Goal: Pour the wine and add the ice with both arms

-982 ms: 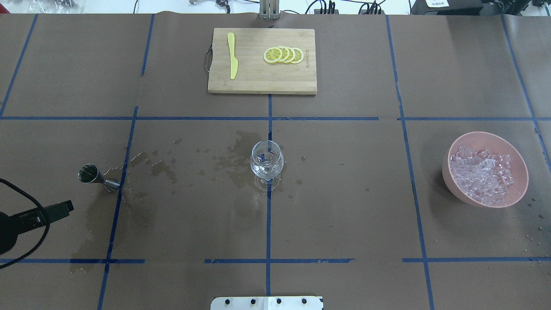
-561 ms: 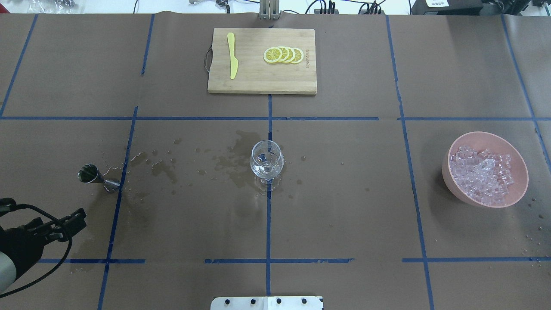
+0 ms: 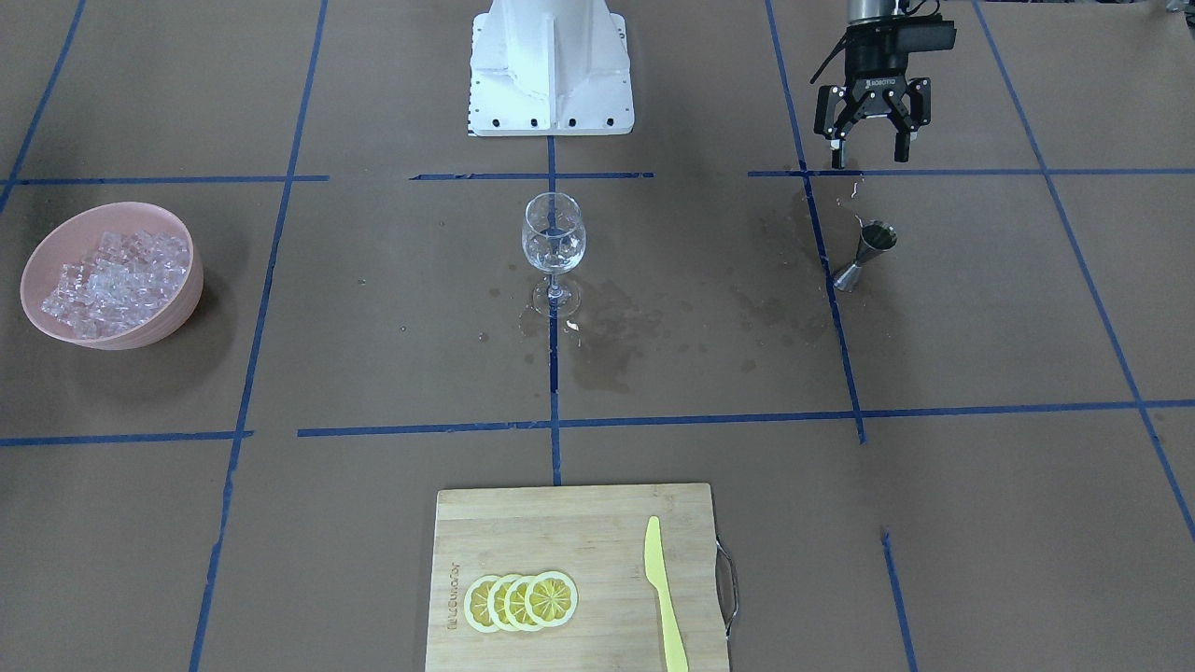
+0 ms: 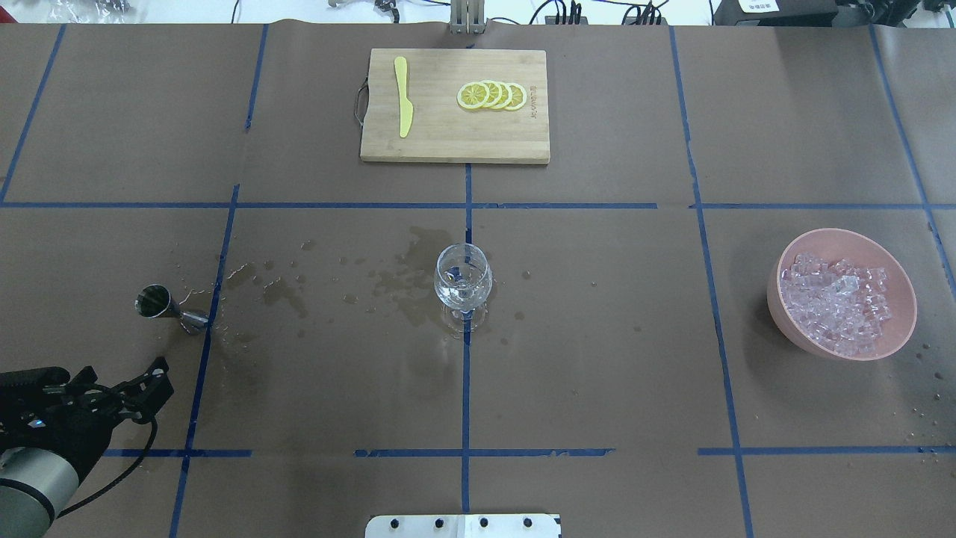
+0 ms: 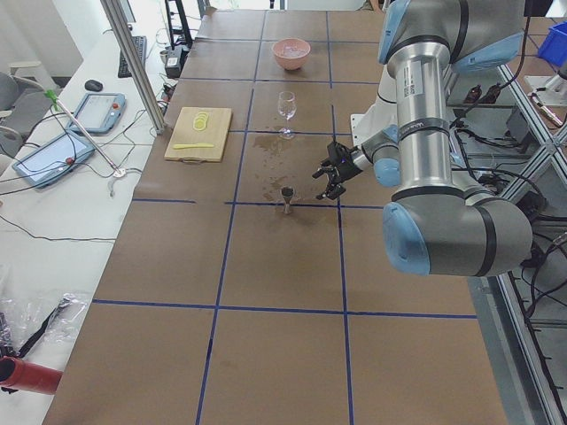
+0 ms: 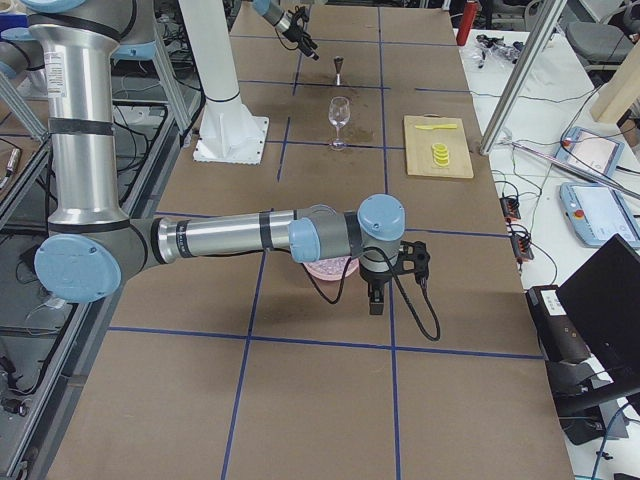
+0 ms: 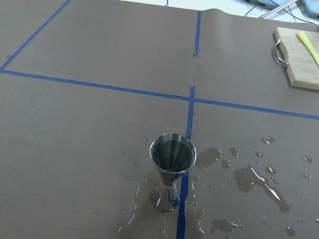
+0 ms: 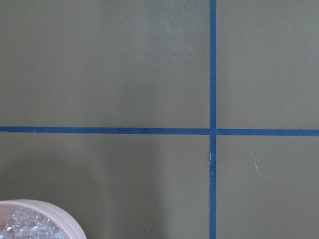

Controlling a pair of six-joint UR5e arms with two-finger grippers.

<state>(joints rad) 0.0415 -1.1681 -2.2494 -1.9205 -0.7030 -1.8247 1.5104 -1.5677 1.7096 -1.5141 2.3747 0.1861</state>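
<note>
**Exterior front-facing.** The left gripper [image 3: 870, 155] hangs above the desk [image 3: 980, 308], fingers [image 3: 837, 149] released and empty. It sits just on the robot's side of the jigger [image 3: 866, 254], which stands upright by a tape line. The wine glass [image 3: 554, 245] stands upright at desk centre, where either arm can probably reach it. The pink bowl [image 3: 121, 338] holding the ice [image 3: 112, 275] sits well apart on the robot's right.

**Overhead exterior.** The left gripper points toward the jigger, near it but not touching. The right arm is out of view. The cutting board [image 4: 448, 142] lies at the far edge, away from the glass and jigger.

**Exterior left.** The gripper's open stance and its line on the jigger suggest a pre-grasp approach.

**Exterior right.** The right gripper [image 6: 375, 298] hangs beside the bowl, probably staged for the ice. Its fingers are released.

**Left wrist-mounted.** The jigger is centred and its upper cup shows a dark interior. The wine is probably held there, but the level cannot be read.

**Right wrist-mounted.** Only the bowl's edge shows, at lower left, so this camera looks mostly at bare desk beside the bowl.
</note>
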